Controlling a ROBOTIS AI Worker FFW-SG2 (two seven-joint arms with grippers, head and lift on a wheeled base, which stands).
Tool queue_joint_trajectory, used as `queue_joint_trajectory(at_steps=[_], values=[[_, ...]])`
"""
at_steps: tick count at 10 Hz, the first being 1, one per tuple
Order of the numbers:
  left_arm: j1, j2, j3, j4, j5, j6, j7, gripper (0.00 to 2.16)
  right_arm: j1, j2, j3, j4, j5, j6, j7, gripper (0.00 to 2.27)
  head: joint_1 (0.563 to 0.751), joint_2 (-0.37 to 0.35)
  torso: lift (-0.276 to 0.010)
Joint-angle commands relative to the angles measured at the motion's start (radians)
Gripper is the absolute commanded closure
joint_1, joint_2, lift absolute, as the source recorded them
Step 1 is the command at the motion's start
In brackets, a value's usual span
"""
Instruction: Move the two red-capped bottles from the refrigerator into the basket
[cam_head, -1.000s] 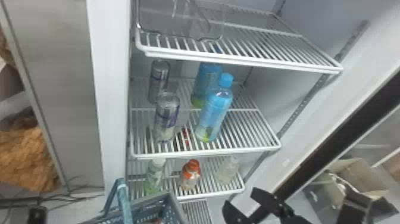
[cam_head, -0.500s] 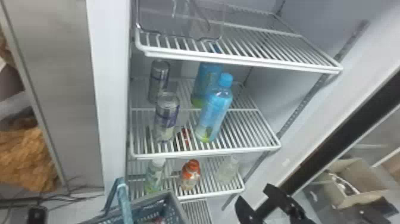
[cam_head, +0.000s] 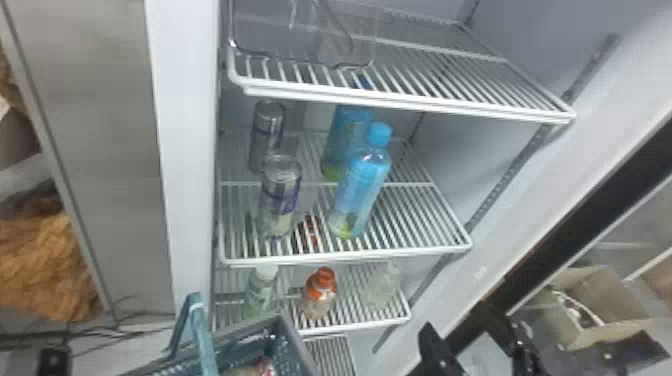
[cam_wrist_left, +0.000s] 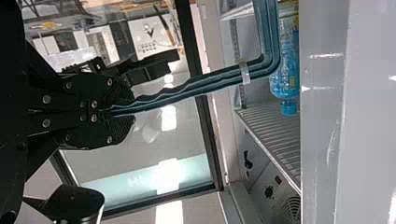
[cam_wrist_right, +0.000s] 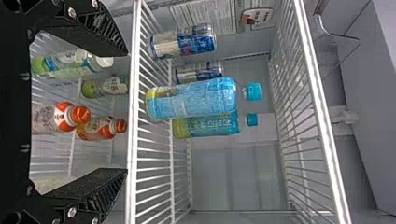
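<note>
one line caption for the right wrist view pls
The open right gripper faces two red-capped bottles, with blue-capped bottles and cans on the shelf above.

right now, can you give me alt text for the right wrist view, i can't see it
The right gripper, open, faces two red-capped bottles standing one behind the other beneath a wire refrigerator shelf. On that shelf stand two blue-capped bottles and two cans.

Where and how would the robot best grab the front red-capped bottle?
Probably round the middle of the bottle, from the open front, squeezing from left and right: it stands upright, its body looks round, and there are gaps beside it. The shelf above would likely hamper a grip from the top.
</note>
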Motion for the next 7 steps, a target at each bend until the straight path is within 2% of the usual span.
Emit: queue_joint_trajectory(at_steps=[1, 7], values=[[0.000, 0.001, 0.004, 0.000, 0.001, -0.002, 0.000, 1.20, 0.005, 0.001, -0.004, 0.022, 0.015, -0.051, -0.005, 0.14, 0.695, -0.350, 0.000], [0.000, -0.001, 0.004, 0.000, 0.001, -0.002, 0.000, 1.20, 0.012, 0.001, -0.018, 0.024, 0.051, -0.078, -0.005, 0.14, 0.695, -0.350, 0.000]])
